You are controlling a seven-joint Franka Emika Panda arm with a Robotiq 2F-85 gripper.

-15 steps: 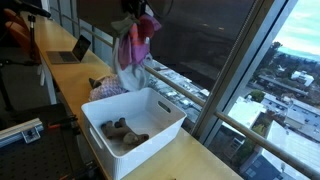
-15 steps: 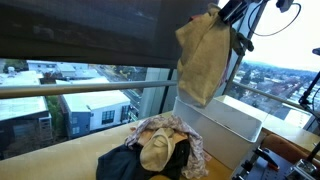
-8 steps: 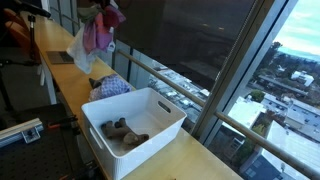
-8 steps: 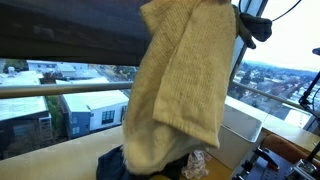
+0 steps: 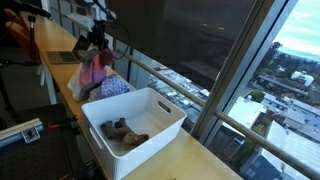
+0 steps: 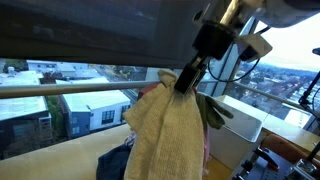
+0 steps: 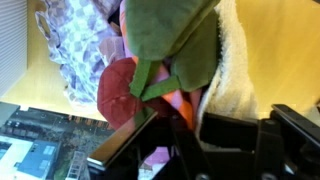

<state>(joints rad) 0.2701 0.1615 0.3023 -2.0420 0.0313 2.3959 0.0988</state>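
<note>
In an exterior view: my gripper [image 5: 97, 42] is clamped tight on a cream terry towel [image 5: 88, 78], upper left of frame, above the pile of mixed clothes [image 5: 112, 88] beside the white plastic bin [image 5: 150, 108].
In an exterior view: gripper [image 6: 188, 78] top centre, towel [image 6: 165, 140] draped down mid-frame.
Wrist view: towel [image 7: 243, 60] at right, crumpled green cloth [image 7: 170, 30] touching it, top centre.

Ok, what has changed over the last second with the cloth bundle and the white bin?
The gripper, shut on the pink and beige cloth bundle, has swung from above the white plastic bin away along the wooden counter and come down over the pile of patterned clothes beside it. Nothing was let go. The bin, the brown items in it and the open laptop have not moved.
</note>
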